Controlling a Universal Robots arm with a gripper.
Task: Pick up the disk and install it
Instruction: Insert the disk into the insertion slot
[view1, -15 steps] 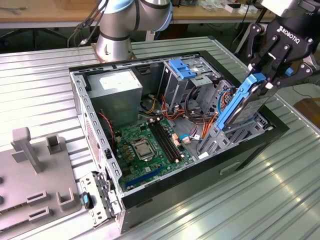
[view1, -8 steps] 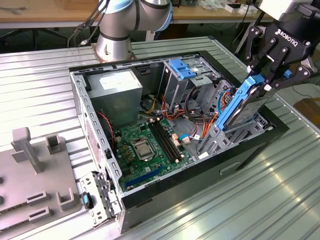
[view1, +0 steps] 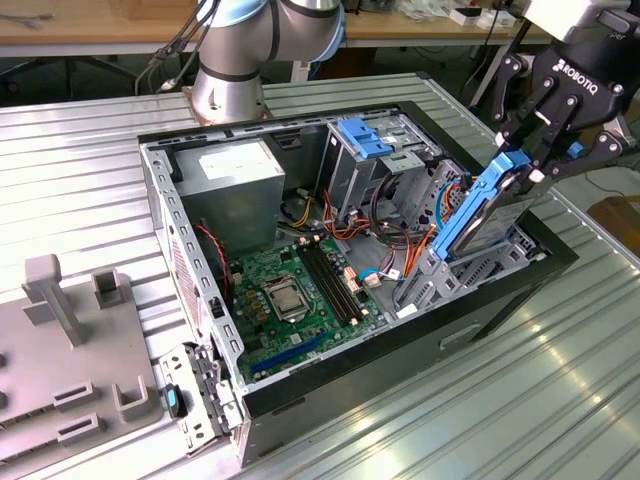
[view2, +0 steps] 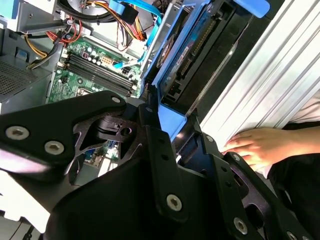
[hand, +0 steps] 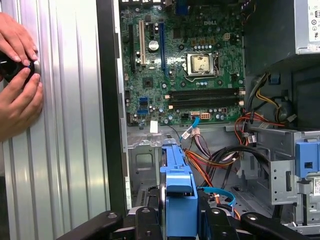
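Observation:
The disk (view1: 478, 212), a flat drive with bright blue rails, stands tilted on edge in the open computer case (view1: 190, 250), at the drive bay on the exterior view's right. Its lower end sits down among the bay's metal brackets. My gripper (view1: 522, 168) is shut on the disk's upper blue end, coming from above on the right. In the second wrist view the disk (view2: 192, 52) reaches away from the black fingers (view2: 160, 145), its dark connector edge showing. The first wrist view looks down its blue rail (hand: 177, 182) into the bay.
Inside the case lie a green motherboard (view1: 290, 290), a grey power supply (view1: 235, 180), a metal cage with a blue latch (view1: 365, 140) and loose cables (view1: 400, 245). A person's hands (hand: 17, 80) rest on the ribbed table (view1: 560, 380) beside the case. A grey fixture (view1: 70, 350) stands at the exterior view's left.

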